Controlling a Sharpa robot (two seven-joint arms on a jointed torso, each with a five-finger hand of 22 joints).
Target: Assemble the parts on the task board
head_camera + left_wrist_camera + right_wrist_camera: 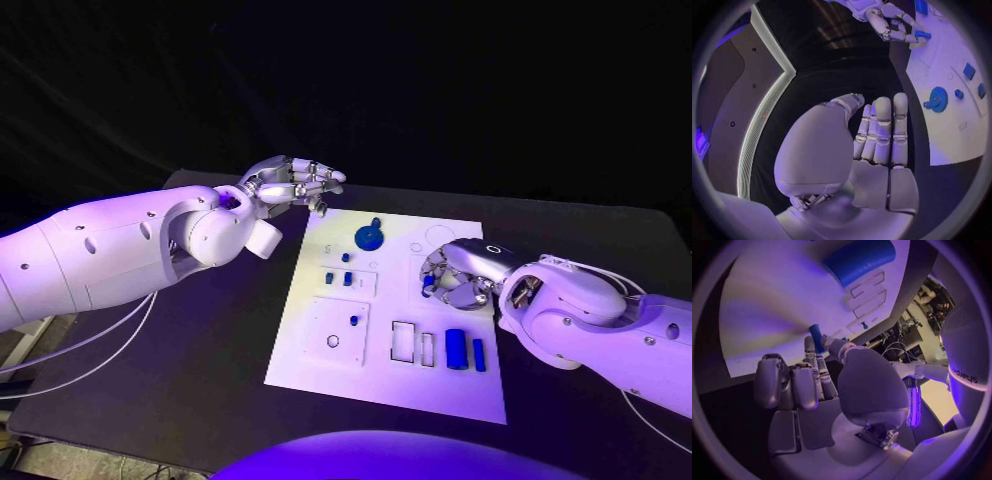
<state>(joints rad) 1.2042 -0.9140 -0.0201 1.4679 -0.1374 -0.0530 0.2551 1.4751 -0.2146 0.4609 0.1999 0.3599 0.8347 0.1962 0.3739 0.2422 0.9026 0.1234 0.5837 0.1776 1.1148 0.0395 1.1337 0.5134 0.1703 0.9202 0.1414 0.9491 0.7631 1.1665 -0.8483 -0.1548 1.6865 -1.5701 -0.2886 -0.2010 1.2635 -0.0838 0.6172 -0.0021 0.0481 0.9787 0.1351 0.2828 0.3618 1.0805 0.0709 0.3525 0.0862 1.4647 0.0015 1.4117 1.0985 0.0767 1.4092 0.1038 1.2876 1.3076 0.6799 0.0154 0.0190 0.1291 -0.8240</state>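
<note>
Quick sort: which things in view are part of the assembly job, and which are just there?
Job:
task board
round blue part on the board
long blue part on the board
small blue part pinched by the right hand

Just there:
black table
left hand, holding nothing, beside the board's far corner

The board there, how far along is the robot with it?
Early to midway, I would guess. A round blue part and some small pieces sit on the board. The right hand holds a small blue piece over it. Two blue bars lie loose beside empty slots. The left hand holds nothing.
</note>
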